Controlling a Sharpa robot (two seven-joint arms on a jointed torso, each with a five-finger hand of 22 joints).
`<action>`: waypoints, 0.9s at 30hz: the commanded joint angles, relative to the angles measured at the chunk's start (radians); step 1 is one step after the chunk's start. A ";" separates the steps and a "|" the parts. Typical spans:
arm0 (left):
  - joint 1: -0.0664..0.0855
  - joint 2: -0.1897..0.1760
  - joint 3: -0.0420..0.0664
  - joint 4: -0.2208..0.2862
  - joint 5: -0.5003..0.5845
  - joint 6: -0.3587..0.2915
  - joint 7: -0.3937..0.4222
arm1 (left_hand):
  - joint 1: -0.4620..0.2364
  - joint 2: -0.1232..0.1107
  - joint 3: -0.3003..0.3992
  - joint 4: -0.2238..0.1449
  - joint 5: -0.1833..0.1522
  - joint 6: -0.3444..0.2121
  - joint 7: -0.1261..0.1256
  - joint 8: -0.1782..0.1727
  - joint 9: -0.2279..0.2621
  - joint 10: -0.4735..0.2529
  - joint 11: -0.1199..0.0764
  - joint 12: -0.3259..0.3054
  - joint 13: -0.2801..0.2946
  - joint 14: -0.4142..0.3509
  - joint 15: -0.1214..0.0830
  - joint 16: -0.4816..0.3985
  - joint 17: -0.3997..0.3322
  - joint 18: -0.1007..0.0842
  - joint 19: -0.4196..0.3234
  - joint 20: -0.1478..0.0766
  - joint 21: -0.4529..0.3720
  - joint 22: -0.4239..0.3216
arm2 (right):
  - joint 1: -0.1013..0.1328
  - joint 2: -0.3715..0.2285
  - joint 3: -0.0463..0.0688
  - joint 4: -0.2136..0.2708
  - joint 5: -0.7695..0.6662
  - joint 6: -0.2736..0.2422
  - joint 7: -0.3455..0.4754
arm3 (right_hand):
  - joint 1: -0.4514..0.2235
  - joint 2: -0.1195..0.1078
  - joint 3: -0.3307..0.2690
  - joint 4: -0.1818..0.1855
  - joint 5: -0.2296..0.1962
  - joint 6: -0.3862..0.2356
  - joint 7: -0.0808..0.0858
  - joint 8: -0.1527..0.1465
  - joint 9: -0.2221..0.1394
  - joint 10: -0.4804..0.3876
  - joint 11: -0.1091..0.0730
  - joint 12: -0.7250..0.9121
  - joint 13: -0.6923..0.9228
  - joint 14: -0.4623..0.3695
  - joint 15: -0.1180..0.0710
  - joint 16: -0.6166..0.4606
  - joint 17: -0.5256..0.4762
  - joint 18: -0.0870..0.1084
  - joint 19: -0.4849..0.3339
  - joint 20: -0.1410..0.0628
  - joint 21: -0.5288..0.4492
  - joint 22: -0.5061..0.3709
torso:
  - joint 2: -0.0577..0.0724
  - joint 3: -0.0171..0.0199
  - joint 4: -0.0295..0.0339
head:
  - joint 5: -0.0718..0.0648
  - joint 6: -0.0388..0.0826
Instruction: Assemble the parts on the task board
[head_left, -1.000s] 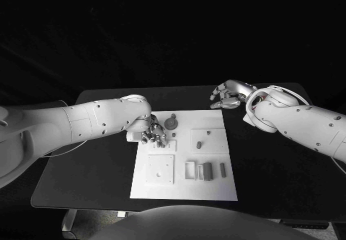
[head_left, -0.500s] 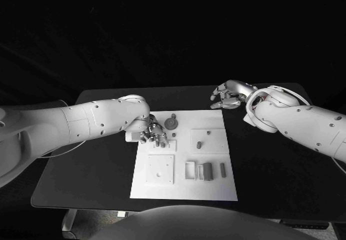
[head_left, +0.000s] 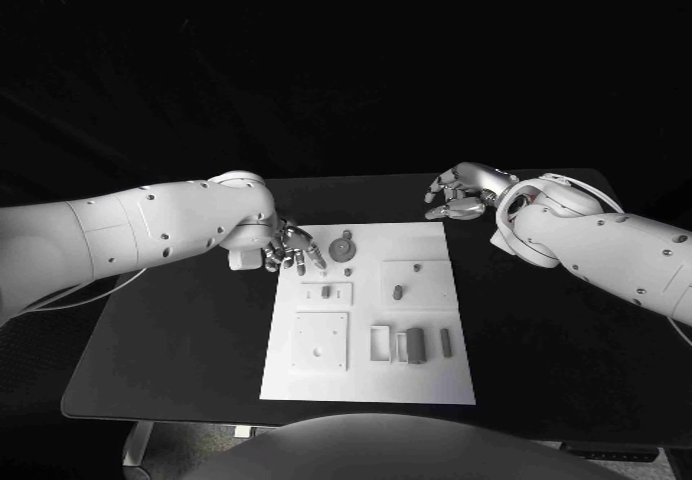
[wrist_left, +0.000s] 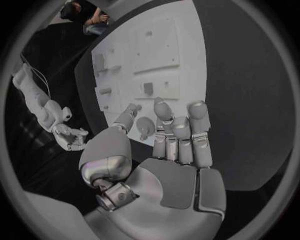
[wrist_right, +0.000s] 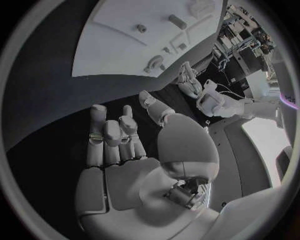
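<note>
A: What is changing on the left side?

B: The left silver many-fingered hand is pulling back from the flat white rectangular task board toward the board's far left corner. A second ago it was covering the small raised square in the board's left column; now that square is showing, with a small grey peg standing in it. The fingers are lying side by side, loosely extended, and holding nothing.

A: So what does that mean for the job?

B: I am judging that one insertion is done and the hand is freeing itself for the next piece. The round grey disc-shaped part is lying just beside those fingers on the board's far edge, so it looks like the likely next candidate.

A: And how many things are there, moving rightward?

B: One board on the black worktop. On it I am counting four raised white mounts, two in the left column and two further right, though the small ones are hard to separate. Grey parts: the disc, the peg, a few more pegs and bars in the middle and near right; I cannot give an exact count.

A: And the right side?

B: The right silver hand is hovering beyond the board's far right corner, fingers relaxed and slightly apart, empty.
</note>
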 joint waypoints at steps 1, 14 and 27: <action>0.028 -0.011 0.005 -0.003 0.029 -0.048 0.030 | 0.007 0.023 0.004 -0.018 -0.002 -0.030 0.013 -0.017 -0.009 -0.032 0.012 -0.024 -0.012 -0.025 0.010 -0.029 -0.014 0.025 -0.027 0.002 -0.025 -0.011 | 0.000 -0.004 0.000 -0.001 -0.003 0.008 0.002 | 0.005 0.005 -0.004 -0.003 -0.002 0.001 0.009 -0.007 0.001 -0.015 0.008 -0.005 -0.001 0.005 0.000 -0.006 -0.001 0.017 0.001 -0.008 -0.006 0.011 | 0.001 -0.0007 -0.0001 | 0.003 0.010; 0.045 0.086 0.020 -0.220 -0.035 -0.134 0.089 | 0.121 0.066 0.021 -0.027 0.037 -0.172 0.084 -0.103 -0.083 -0.099 0.082 -0.166 -0.106 -0.072 0.080 -0.184 -0.108 0.009 -0.085 0.042 -0.144 -0.084 | 0.000 0.002 0.000 -0.005 -0.003 0.013 -0.001 | 0.005 0.005 -0.004 -0.002 -0.002 0.001 0.009 -0.007 0.001 -0.015 0.008 -0.005 -0.001 0.005 0.000 -0.006 0.000 0.017 0.001 -0.007 -0.006 0.011 | 0.004 0.0002 -0.0036 | 0.006 0.028; 0.002 0.179 0.019 -0.337 -0.170 -0.059 0.098 | 0.066 0.014 0.009 0.025 0.004 -0.170 0.084 -0.101 -0.105 -0.093 0.083 -0.178 -0.117 -0.069 0.082 -0.191 -0.113 0.016 -0.079 0.045 -0.160 -0.092 | 0.000 0.009 0.000 -0.005 -0.003 0.015 0.000 | 0.004 0.006 -0.004 -0.001 -0.002 0.000 0.010 -0.008 0.002 -0.015 0.009 -0.004 -0.002 0.005 0.000 -0.006 0.000 0.017 0.002 -0.007 -0.006 0.011 | 0.009 -0.0005 -0.0094 | 0.005 0.036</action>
